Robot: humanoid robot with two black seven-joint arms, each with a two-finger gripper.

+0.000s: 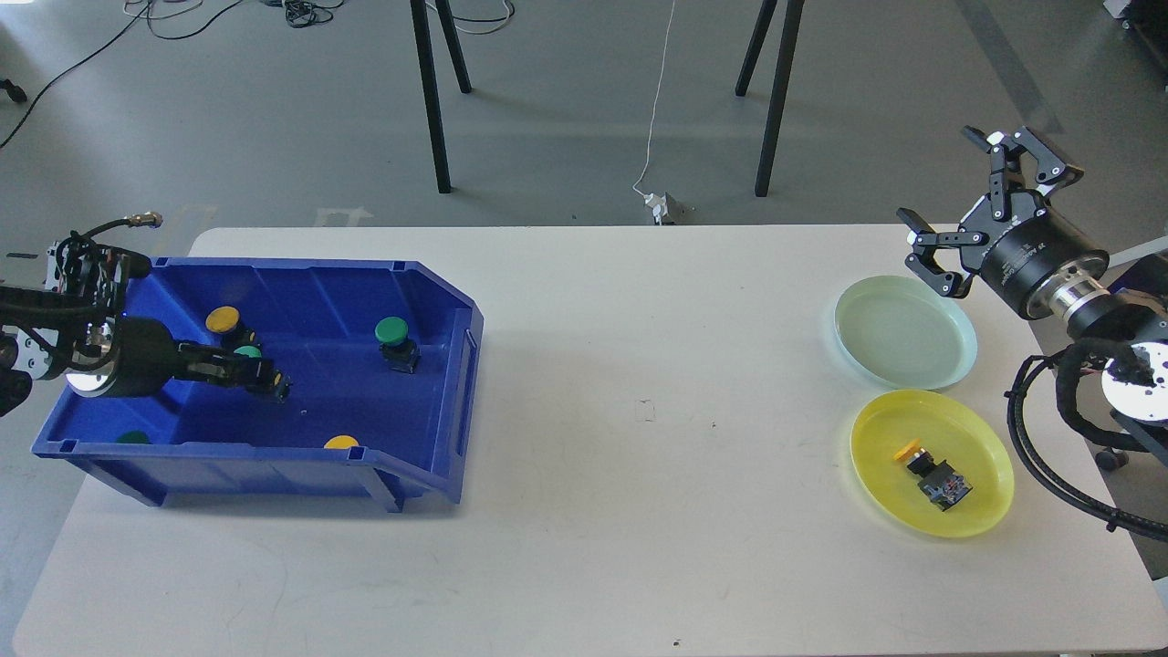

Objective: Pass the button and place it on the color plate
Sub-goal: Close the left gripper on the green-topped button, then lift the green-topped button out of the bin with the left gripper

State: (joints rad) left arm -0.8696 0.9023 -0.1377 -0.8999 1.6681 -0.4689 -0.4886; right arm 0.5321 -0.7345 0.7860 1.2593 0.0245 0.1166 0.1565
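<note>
Buttons in bin and plate

Left gripper (274, 383) reaches inside the blue plastic bin (438, 310) among green and yellow buttons; its jaw state is unclear. Right gripper (958, 210) hangs spread open above the pale green plate (858, 351). Yellow-capped button (931, 470) lies on the yellow plate (995, 502).

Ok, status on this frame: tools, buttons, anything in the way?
Left tool down in blue bin, by a green button; grip unclear. Right tool open, empty, above green plate. One yellow button on yellow plate. Table between them.
</note>
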